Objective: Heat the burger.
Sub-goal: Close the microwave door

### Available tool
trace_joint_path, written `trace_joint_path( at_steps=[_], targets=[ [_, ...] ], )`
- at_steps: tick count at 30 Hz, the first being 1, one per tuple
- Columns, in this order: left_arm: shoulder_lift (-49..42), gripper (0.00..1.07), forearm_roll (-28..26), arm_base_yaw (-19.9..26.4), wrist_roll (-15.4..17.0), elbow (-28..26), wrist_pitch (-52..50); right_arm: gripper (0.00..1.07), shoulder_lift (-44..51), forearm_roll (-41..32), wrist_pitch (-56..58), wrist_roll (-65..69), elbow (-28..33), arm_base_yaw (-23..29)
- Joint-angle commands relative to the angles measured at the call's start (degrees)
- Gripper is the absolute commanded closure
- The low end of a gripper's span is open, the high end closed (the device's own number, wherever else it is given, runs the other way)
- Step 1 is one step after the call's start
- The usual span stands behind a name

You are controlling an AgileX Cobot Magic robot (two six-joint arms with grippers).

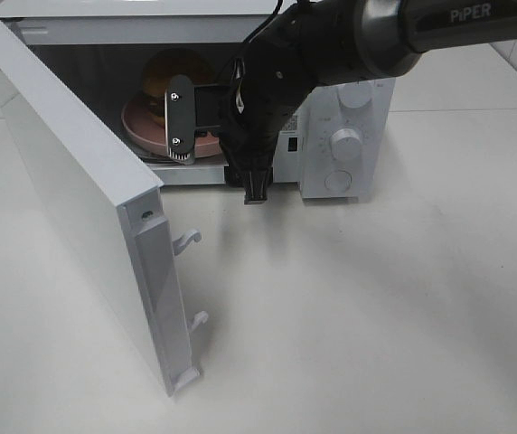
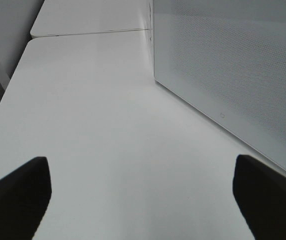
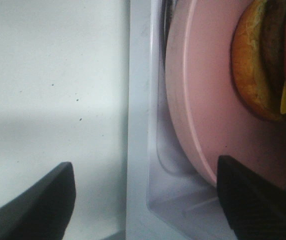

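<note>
The burger sits on a pink plate inside the open microwave. My right gripper is at the oven's mouth, turned sideways, with one finger in front of the plate and the other over the front sill. In the right wrist view, the right gripper stands open. The plate rim and the oven sill lie between its fingers, and the burger is just beyond. Nothing is gripped. My left gripper is open and empty over the table beside the door's outer face.
The microwave door swings far out to the left, its latch hooks pointing right. The door's meshed panel is close to the left gripper. Control knobs are on the oven's right side. The white table stretches in front.
</note>
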State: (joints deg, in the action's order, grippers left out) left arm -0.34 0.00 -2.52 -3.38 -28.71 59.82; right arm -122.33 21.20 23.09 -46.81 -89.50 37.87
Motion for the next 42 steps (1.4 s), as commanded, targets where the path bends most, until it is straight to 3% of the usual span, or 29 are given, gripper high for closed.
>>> trace_joint_path(
  at_steps=[1,26,30,42],
  targets=[
    [-0.97,0.16,0.46,0.11,-0.06,0.11,-0.17,0.31,2.06,-0.11,-0.23,0.00,1.78,-0.29],
    [-0.97,0.16,0.46,0.11,-0.06,0.11,-0.17,0.31,25.61,-0.11,0.06,10.60,25.61,-0.29],
    [-0.97,0.16,0.46,0.11,-0.06,0.11,-0.17,0.31,31.05,-0.11,0.11,16.33,30.71,-0.29],
    [-0.97,0.16,0.46,0.11,-0.06,0.11,-0.17,0.31,42.11,-0.11,7.05,35.64,38.67,-0.29]
  ],
)
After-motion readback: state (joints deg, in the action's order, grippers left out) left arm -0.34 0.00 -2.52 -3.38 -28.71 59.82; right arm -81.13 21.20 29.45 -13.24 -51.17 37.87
